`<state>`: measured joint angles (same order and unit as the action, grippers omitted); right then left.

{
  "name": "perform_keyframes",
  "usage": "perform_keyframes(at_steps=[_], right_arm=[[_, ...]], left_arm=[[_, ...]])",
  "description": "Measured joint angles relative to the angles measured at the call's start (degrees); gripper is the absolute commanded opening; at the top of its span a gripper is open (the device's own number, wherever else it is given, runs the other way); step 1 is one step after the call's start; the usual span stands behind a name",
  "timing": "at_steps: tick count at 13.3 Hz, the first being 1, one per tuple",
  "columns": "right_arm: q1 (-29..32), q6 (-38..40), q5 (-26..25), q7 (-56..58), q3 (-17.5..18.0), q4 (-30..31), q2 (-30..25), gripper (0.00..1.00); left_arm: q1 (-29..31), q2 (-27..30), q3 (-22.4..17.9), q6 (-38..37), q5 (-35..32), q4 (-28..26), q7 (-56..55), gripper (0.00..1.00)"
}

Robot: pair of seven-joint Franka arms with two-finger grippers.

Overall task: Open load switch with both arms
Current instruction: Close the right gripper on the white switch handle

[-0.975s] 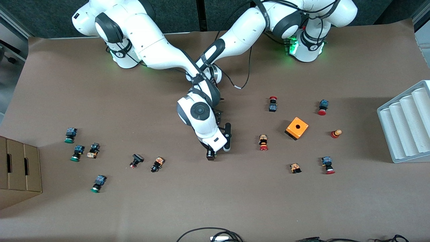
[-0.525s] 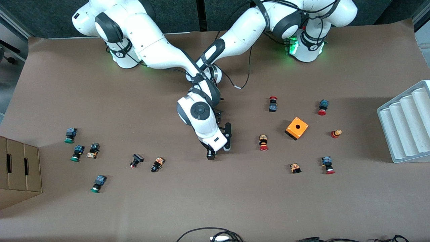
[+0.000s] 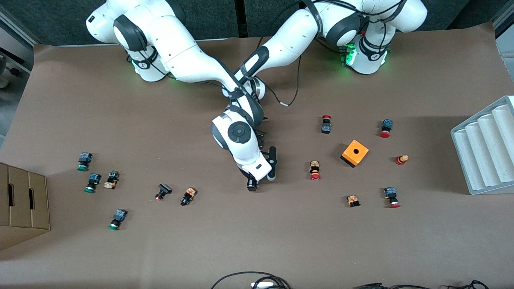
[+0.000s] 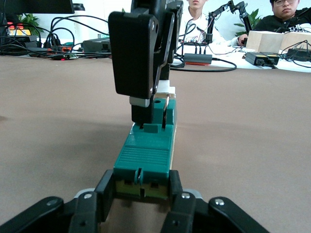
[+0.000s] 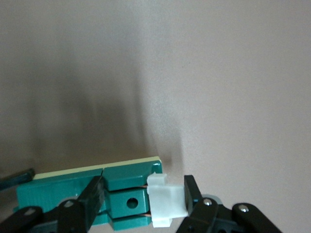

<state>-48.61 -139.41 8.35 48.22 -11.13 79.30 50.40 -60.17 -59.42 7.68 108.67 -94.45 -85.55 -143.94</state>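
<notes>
The load switch [image 4: 146, 158] is a narrow dark-green block held just above the brown table near its middle. My left gripper [image 4: 142, 188] is shut on one end of it, a finger on each side. At the switch's other end my right gripper [image 5: 144, 195] comes down from above and is open around it, one finger by the green body [image 5: 129, 187], the other by the white sliding piece [image 5: 167, 201]. Thin copper pins show between the white piece and the body. In the front view the right arm's hand [image 3: 252, 185] covers the switch and the left gripper.
Small red- and green-capped push buttons [image 3: 315, 170] lie scattered toward both ends of the table. An orange cube box [image 3: 355, 153] sits toward the left arm's end, with a grey ridged tray [image 3: 484, 148] at that edge. A cardboard box [image 3: 22, 204] stands at the right arm's end.
</notes>
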Motion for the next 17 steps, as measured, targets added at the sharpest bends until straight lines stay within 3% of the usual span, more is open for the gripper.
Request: perform_keyframes(at_steps=[17], right_arm=[[0.02, 0.15, 0.00, 0.03, -0.07, 0.76, -0.79, 0.69]], left_arm=[[0.00, 0.00, 0.00, 0.01, 0.00, 0.00, 0.00, 0.32]])
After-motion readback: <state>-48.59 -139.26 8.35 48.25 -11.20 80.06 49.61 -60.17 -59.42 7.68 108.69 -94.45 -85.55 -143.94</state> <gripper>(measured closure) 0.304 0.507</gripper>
